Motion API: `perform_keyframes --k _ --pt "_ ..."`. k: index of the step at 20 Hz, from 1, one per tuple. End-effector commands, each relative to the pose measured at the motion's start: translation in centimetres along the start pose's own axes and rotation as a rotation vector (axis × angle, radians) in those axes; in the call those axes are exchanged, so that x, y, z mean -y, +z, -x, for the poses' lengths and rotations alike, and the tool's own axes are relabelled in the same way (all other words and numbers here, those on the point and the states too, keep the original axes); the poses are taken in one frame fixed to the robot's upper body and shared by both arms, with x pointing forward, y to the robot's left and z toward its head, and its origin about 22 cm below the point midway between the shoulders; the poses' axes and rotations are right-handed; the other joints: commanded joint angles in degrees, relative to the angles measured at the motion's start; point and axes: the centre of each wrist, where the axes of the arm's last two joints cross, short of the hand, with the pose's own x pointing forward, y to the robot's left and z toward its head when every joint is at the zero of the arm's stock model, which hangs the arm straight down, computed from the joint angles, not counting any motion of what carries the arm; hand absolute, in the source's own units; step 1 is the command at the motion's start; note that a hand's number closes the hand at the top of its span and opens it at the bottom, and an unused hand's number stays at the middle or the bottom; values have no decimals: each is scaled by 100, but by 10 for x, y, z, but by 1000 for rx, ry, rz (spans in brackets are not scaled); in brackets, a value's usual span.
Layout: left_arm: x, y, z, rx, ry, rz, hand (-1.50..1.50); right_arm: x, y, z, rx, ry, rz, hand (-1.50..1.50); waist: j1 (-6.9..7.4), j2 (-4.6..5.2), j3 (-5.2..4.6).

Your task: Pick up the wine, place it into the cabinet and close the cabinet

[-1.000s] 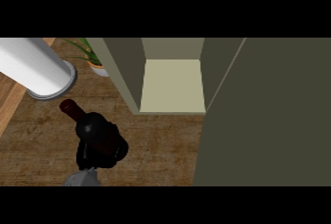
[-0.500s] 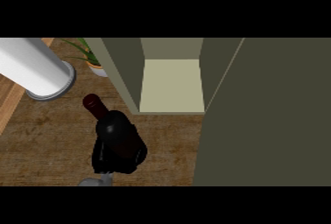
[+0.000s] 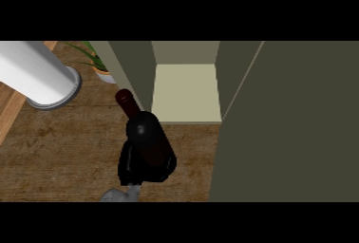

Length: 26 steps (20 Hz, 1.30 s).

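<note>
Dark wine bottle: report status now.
One robot hand curled round dark glass wine bottle; which side unclear. Bottle short of open olive cabinet, neck toward it. Cabinet's left wall beside the neck.

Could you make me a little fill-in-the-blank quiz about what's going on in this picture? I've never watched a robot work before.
1. The hand is curled round a dark ____ bottle.
2. The cabinet in front of the bottle stands ____.
3. The bottle's neck points toward the ____.
4. Between the white cylinder and the cabinet grows a potted ____.

Missing words: wine; open; cabinet; plant
</note>
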Motion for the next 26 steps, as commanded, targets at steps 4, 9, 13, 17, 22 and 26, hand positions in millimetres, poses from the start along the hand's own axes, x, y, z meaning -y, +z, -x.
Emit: perform_keyframes --k 4,9,13,17,22,26 --pt "-1 2 29 -7 -12 -46 150 1 1 -6 36 -29 -21 -150 -5 5 0" --pt "14 -12 37 -5 -38 -20 150 14 -16 2 13 -34 -12 -150 -20 13 -1" --pt "19 -17 39 43 -31 -9 150 11 -11 -2 20 -38 -34 -150 -32 11 -2" --pt "16 -59 31 54 -38 -8 150 7 -13 10 13 -48 -38 -150 -62 23 -3" --pt "41 -85 17 55 -34 -45 150 12 -1 3 32 -29 -28 -150 -118 24 -2" --pt "22 -87 20 42 -31 -59 150 13 21 4 27 -43 -24 -150 -60 9 2"
